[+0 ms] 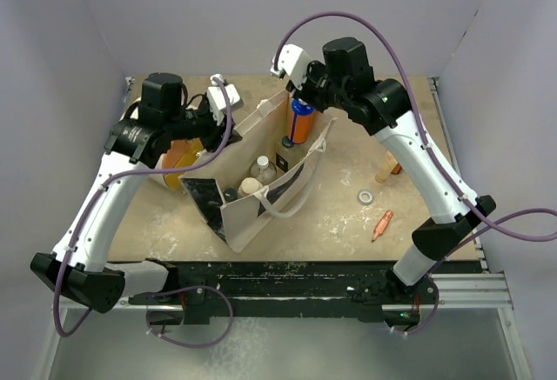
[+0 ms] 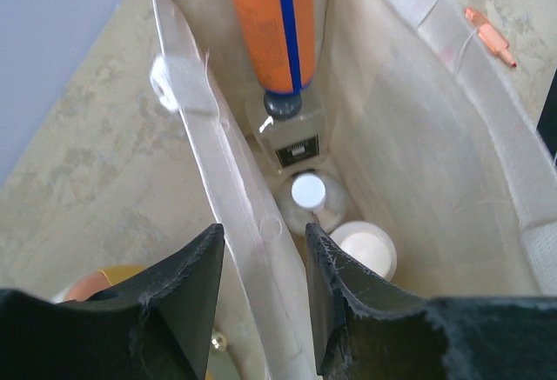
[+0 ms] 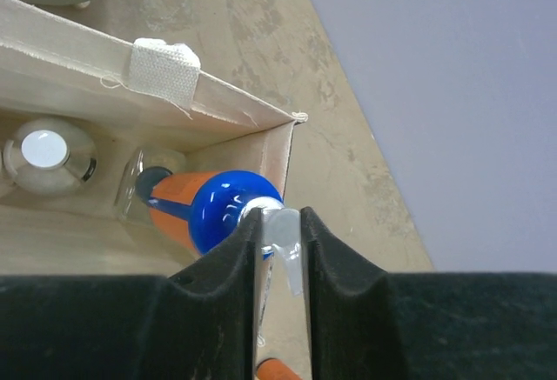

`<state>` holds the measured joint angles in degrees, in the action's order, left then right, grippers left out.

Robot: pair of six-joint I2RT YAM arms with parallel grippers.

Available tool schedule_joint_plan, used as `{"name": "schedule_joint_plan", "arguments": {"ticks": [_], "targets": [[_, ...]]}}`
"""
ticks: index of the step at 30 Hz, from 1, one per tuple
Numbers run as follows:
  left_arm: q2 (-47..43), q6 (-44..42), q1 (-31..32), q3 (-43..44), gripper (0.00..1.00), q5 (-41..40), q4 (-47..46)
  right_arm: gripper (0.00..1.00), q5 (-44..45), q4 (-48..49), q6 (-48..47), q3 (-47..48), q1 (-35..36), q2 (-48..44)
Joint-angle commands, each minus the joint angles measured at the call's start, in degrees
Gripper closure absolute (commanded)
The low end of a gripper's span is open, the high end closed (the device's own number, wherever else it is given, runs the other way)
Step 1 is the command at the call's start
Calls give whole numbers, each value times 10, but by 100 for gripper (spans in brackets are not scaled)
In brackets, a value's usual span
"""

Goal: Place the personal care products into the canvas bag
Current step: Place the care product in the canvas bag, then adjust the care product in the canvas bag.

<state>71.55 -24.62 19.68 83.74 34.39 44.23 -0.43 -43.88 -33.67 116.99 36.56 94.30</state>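
Note:
The cream canvas bag (image 1: 252, 215) stands open at mid-table. Inside it are a clear bottle with a white cap (image 1: 263, 170), a tan-capped one (image 1: 250, 186) and a clear square bottle with a dark cap (image 2: 291, 132). My right gripper (image 3: 280, 223) is shut on the white nozzle of an orange bottle with a blue top (image 3: 222, 206) and holds it upright in the bag's far end (image 1: 300, 122). My left gripper (image 2: 264, 254) is part open at the bag's left rim (image 2: 204, 110). A beige tapered bottle (image 1: 388, 167) stands on the table to the right.
A big white drum with an orange end (image 1: 178, 158) lies against the bag's left side, under my left arm. A small tape roll (image 1: 365, 196) and an orange pen-like stick (image 1: 381, 224) lie right of the bag. Walls close in the table's back and sides.

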Motion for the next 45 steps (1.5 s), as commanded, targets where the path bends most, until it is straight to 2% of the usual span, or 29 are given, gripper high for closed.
{"name": "schedule_joint_plan", "arguments": {"ticks": [1,4,8,12,16,22,25,28,31,34,37,40,45], "targets": [[15,0,32,73,54,23,-27,100,17,54,10,30,1,-30],[39,31,51,94,54,53,-43,100,17,39,38,24,0,-29],[61,85,77,68,53,72,-118,100,3,37,63,8,0,-32],[99,103,115,60,48,78,-163,100,-3,39,91,-2,-2,-36],[126,64,147,62,44,82,-157,100,-15,35,110,9,-17,-46],[123,11,160,17,41,5,-153,100,-71,-6,120,21,-35,-50],[112,-4,160,2,39,21,-151,96,-117,-16,130,7,-55,-66],[115,-8,160,4,39,-7,-149,89,-186,-39,123,2,-82,-83],[110,-45,160,20,36,9,-109,78,-262,-63,93,-31,-96,-107],[105,-120,160,52,31,66,-6,64,-344,-55,67,-106,-96,-150],[96,-224,161,67,28,131,121,55,-369,-29,54,-183,-96,-172],[92,-275,162,79,26,170,209,46,-408,-12,18,-241,-92,-182],[85,-316,183,93,27,174,307,41,-449,7,-7,-299,-78,-171]]}}
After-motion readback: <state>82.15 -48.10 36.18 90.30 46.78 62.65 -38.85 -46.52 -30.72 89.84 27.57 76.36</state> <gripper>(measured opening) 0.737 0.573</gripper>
